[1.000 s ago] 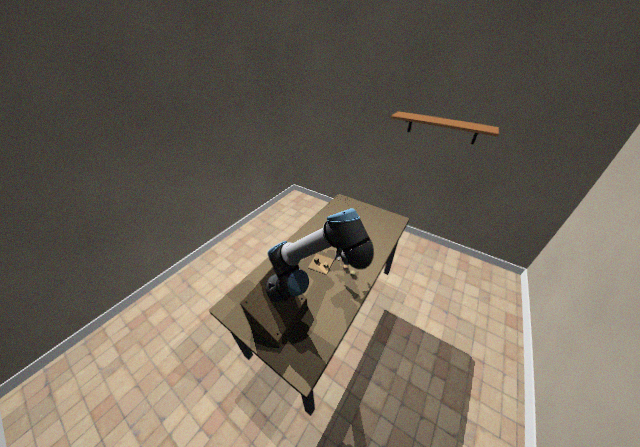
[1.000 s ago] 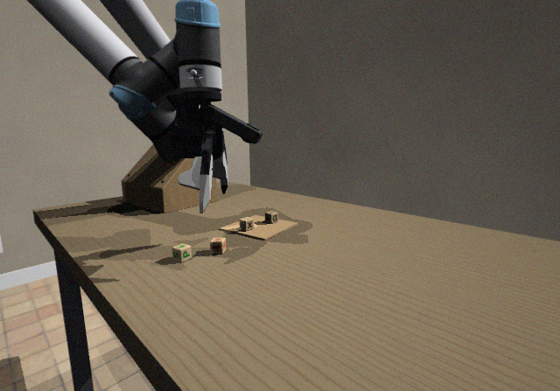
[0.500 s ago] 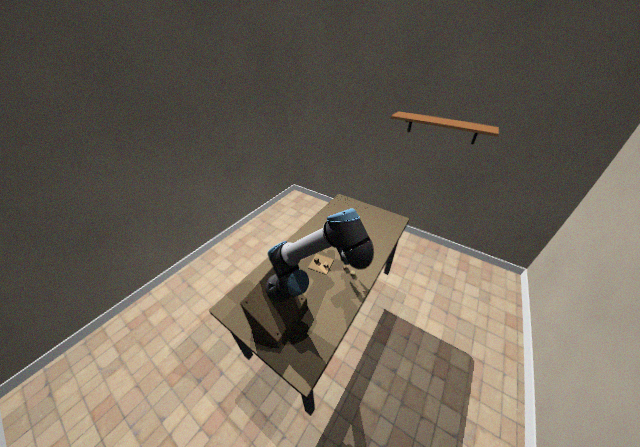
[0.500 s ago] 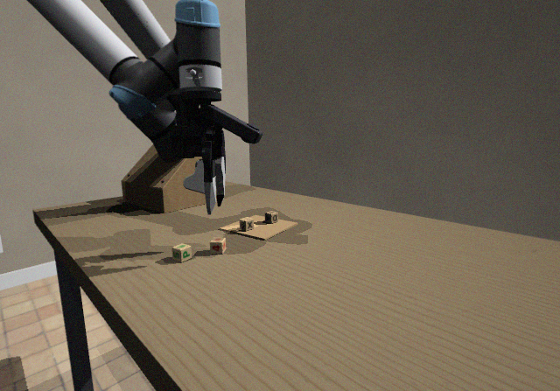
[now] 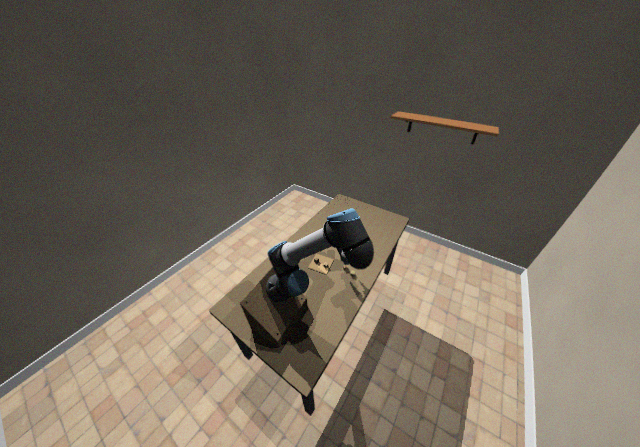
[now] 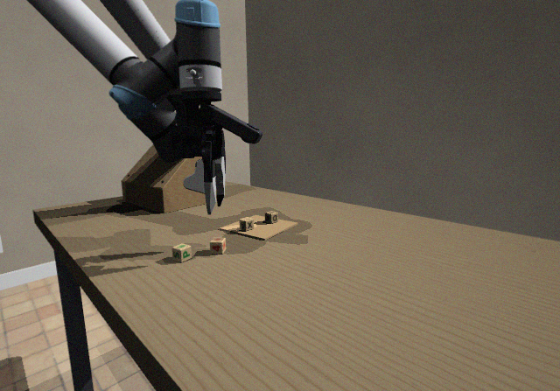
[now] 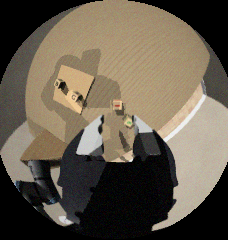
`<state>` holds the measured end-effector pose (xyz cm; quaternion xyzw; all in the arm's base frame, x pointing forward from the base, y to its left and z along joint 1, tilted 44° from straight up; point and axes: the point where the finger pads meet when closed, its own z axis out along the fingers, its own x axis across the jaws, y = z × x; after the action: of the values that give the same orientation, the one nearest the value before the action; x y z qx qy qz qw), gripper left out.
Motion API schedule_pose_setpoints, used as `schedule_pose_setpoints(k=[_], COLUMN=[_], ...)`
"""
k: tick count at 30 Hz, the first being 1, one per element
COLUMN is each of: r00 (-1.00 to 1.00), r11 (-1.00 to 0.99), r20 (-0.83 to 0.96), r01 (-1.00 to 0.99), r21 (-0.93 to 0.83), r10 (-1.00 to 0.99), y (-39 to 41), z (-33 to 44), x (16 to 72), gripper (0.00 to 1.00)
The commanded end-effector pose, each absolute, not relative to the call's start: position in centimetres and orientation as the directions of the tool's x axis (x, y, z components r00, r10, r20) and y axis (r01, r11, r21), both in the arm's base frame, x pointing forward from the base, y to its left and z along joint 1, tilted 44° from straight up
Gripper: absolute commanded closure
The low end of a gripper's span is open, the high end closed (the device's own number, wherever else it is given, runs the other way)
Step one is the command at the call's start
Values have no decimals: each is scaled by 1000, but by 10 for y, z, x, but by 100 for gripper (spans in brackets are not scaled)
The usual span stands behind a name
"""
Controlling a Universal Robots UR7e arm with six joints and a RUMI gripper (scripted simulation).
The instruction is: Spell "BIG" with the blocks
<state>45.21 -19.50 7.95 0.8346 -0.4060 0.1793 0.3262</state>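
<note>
2 small wooden letter cubes sit apart on a flat tan cardboard mat (image 6: 267, 230), leaving a gap between them, presumably the slot for the missing middle letter. The nearer mat cube (image 6: 246, 223) shows a dark mark like an X on its side face; the farther mat cube (image 6: 271, 216) shows a rounded dark mark that could be a G or O. In the wrist view one top face on the mat looks like a G, though it is too small to be sure.

Off the mat, toward the desk's near-left edge, lie 2 more wooden cubes close together. The red-marked cube (image 6: 218, 245) is nearer the mat; its letter is not readable. The green-marked cube (image 6: 182, 252) lies just beyond it and shows what looks like a green P on its side. Which one carries the needed I cannot be told.

The black 2-jaw end effector (image 6: 214, 197) hangs above the wood-grain desk (image 6: 361, 296), beside the mat and above the loose pair, touching nothing. Its jaws stand partly closed, narrow, and hold nothing, likely pre-set for a small cube.
</note>
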Motion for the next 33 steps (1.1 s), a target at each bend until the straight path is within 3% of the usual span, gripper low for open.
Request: schedule_pose_setpoints(k=[1,33], r00=[607,608], r11=[-457,-457], r20=[563,560], r01=[-794,-794], r21=[400,402], r10=[-561,-563], y=[-195,-206], z=[78,65], x=[451,450], gripper=[63,63])
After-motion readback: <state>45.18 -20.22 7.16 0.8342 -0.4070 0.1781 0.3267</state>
